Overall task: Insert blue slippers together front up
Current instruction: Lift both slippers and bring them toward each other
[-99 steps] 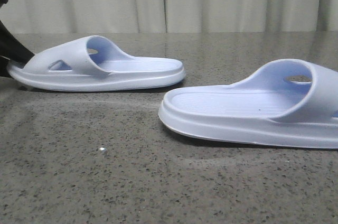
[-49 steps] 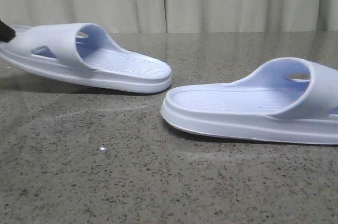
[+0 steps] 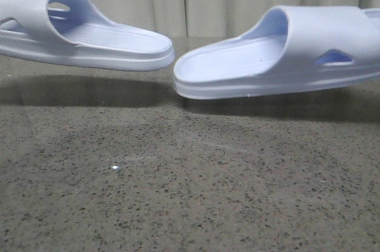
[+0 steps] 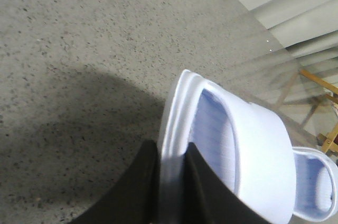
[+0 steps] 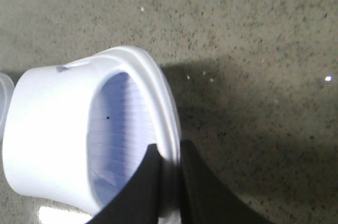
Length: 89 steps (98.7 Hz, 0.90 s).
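No writing, brand or number could be read anywhere (neither on the slippers (image 3: 261, 56) nor elsewhere).

Both slippers, left (image 3: 89, 35) and right (image 3: 279, 56), hang above the tabletop (image 3: 178, 192); narrow gap between their near ends, open tabletop beneath.

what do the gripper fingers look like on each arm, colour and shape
Only the wrist views show them. The left gripper has two plain black fingers, smooth and matte, broad at the base and tapering to the tips. The right gripper looks alike: two black tapered fingers. No cables, markings or other arm parts are in view.
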Motion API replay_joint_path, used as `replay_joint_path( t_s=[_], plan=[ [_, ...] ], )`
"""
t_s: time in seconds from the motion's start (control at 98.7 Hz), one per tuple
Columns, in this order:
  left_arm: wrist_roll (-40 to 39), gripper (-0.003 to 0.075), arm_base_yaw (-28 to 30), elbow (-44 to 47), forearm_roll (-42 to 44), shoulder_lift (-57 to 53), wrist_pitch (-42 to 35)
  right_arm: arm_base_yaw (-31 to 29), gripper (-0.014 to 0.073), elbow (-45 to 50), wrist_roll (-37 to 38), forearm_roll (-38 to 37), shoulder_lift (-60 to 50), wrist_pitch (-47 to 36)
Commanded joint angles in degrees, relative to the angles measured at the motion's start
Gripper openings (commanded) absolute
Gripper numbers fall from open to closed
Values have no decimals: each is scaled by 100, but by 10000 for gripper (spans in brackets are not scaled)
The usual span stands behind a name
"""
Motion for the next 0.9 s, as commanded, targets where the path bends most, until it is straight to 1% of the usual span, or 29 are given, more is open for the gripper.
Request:
replay_joint_path(
  t_s=[0.0, 0.122, 0.273, 0.375, 0.466, 0.669, 0.8, 0.891],
  plan=[
    [4, 15, 20, -115, -553, -150, 433, -29, -107, -149, -139, 419, -250, -367],
    [4, 15, 20, -115, -760, -5, 792, -29, -107, -149, -356, 753, -354, -418],
    [4, 15, 20, -50, -734, 106, 807, -29, -107, -162, -618, 1247, -354, -474],
    [84, 15, 20, 15, -723, 106, 773, -29, -107, -237, -618, 1269, -354, -462],
    [100, 15, 28, 49, -700, 106, 585, -29, -106, -313, -622, 1245, -354, -704],
    [100, 15, 28, 62, -511, 106, 366, -29, -106, -487, -622, 1133, -290, -716],
    [100, 15, 28, 62, -609, 106, 445, -29, -106, -487, -622, 1202, -266, -359],
    [100, 15, 28, 62, -878, 153, 700, -29, -107, -487, -622, 1242, -164, -105]
  ],
)
